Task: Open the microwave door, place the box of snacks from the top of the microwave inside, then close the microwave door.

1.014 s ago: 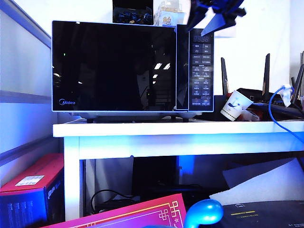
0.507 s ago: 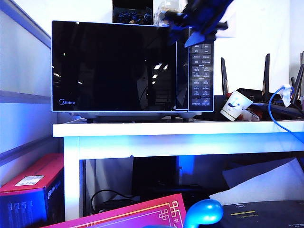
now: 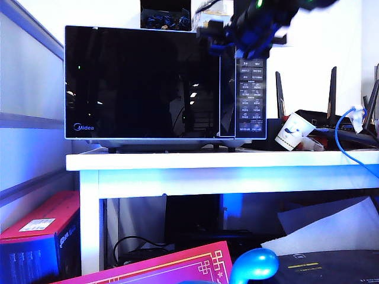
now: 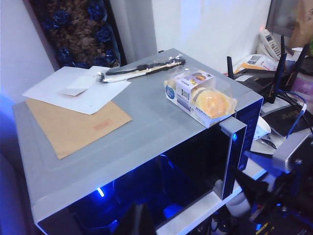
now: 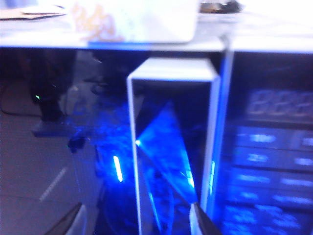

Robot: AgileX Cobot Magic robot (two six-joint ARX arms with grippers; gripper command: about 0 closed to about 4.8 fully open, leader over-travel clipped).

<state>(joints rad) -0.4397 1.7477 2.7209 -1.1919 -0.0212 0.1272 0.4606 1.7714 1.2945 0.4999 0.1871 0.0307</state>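
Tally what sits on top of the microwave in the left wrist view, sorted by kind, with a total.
Box of snacks: 1
White paper sheets: 2
Brown envelope: 1
Dark pen-like item: 1
Total: 5
All lie on the microwave; right gripper open at the microwave door; left gripper shut.

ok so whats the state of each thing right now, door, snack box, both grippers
microwave door: shut
box of snacks: lying on top of the microwave, untouched
right gripper: open, fingers facing the door's handle strip, holding nothing
left gripper: shut, out of clear view
paper cup: tipped on its side
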